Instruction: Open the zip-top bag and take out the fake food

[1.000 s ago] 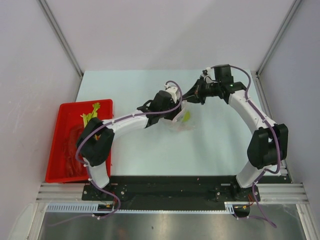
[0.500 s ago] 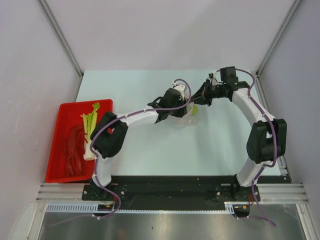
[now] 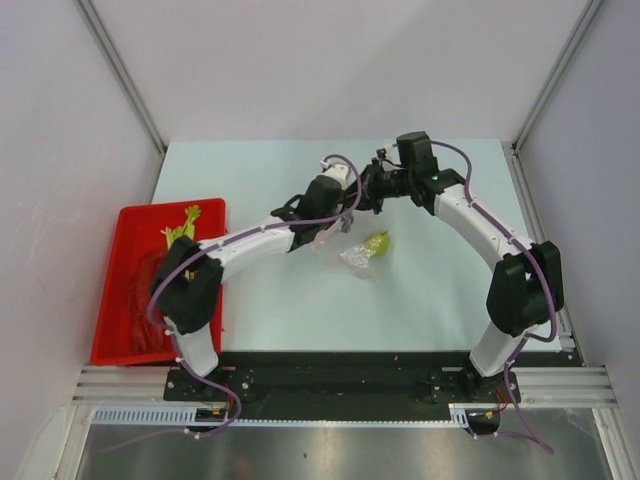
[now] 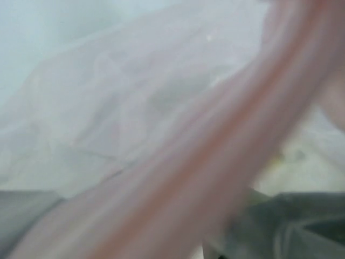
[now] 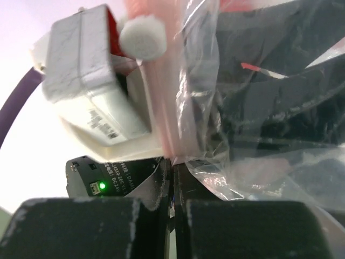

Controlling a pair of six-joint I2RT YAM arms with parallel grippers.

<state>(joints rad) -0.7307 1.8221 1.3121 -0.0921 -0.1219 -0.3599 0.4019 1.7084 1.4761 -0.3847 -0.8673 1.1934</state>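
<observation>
The zip-top bag (image 3: 353,255) hangs crumpled between my two grippers, its lower end on the table. My left gripper (image 3: 338,205) and right gripper (image 3: 362,195) are close together at its mouth. In the right wrist view my right gripper (image 5: 173,168) is shut on the bag's edge (image 5: 259,108) beside the pink zip strip (image 5: 161,108). The left wrist view is filled by blurred bag plastic (image 4: 108,108) and the zip strip (image 4: 215,162). A yellow-green pear (image 3: 378,243) is at the bag's lower right; I cannot tell whether it is inside. The grape bunch is out of view.
A red tray (image 3: 120,215) stands at the table's left edge. It holds the pale stalk vegetable (image 3: 180,232) and the red lobster (image 3: 148,300). The left arm's elbow hangs over the tray's right side. Walls close in the table at back and sides.
Both grippers have moved left with the bag's mouth. The pear has dropped lower, towards the table. The left arm's elbow swung back left over the tray.
</observation>
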